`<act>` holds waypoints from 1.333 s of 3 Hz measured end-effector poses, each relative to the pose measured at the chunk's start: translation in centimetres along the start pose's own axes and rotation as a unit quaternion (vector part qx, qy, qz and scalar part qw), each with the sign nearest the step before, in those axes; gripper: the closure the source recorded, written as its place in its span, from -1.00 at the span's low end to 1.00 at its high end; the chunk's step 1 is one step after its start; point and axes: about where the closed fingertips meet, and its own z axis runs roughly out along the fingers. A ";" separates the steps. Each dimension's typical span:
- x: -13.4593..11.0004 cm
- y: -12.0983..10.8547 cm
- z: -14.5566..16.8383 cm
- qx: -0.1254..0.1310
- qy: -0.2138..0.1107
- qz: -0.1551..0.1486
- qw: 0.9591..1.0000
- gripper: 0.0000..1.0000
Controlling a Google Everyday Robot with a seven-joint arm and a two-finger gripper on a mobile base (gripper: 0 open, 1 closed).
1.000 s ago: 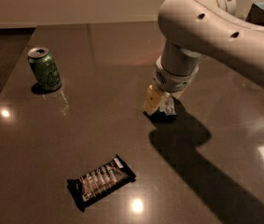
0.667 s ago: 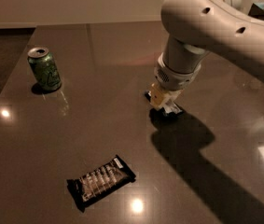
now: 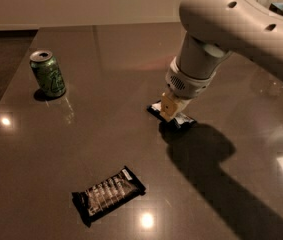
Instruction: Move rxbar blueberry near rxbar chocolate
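Right of centre, gripper sits low over rxbar blueberry, jaws shut; take a centred hold, lift clear, carry toward rxbar chocolate front-left.

arm angled down, claw apparently low, centre-right.

no text or label is readable.

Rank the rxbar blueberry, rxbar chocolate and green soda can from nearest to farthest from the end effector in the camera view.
1. rxbar blueberry, right beneath the end effector, right of centre.
2. rxbar chocolate, near front edge, left of it.
3. green soda can, far left, toward the back.
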 end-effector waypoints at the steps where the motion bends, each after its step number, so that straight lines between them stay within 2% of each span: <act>1: -1.0 3.2 0.5 -0.053 -0.012 -0.073 0.996 1.00; 2: -2.0 6.4 0.5 -0.104 -0.024 -0.144 0.984 1.00; 3: -2.2 8.9 -0.1 -0.142 -0.027 -0.216 0.966 1.00; 4: -1.8 10.9 -0.9 -0.165 -0.022 -0.269 0.949 1.00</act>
